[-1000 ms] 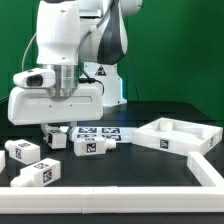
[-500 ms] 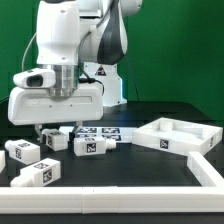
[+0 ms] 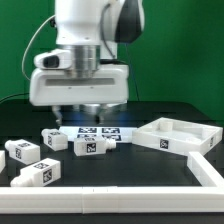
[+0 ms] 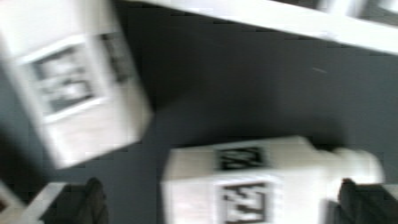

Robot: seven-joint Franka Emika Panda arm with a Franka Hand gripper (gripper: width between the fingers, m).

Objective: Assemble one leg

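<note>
Several small white legs with square tags lie on the black table. In the exterior view one leg (image 3: 90,146) lies just below my gripper (image 3: 82,120), another leg (image 3: 55,139) is beside it, and two more lie at the left (image 3: 22,152) (image 3: 35,174). My gripper is open and empty and hovers above the legs. In the wrist view a tagged leg (image 4: 249,180) lies in line between my dark fingertips (image 4: 63,205), with my gripper (image 4: 214,208) over it. A second leg (image 4: 71,85) lies apart from it.
The large white rimmed tray (image 3: 196,126) stands at the exterior view's right. The marker board (image 3: 108,130) lies behind the legs. A white rail (image 3: 120,190) runs along the front of the table. The robot's base stands at the back.
My hand has moved toward the exterior view's right and slightly up, from over the left leg to above the leg near the marker board. The legs have not moved.
</note>
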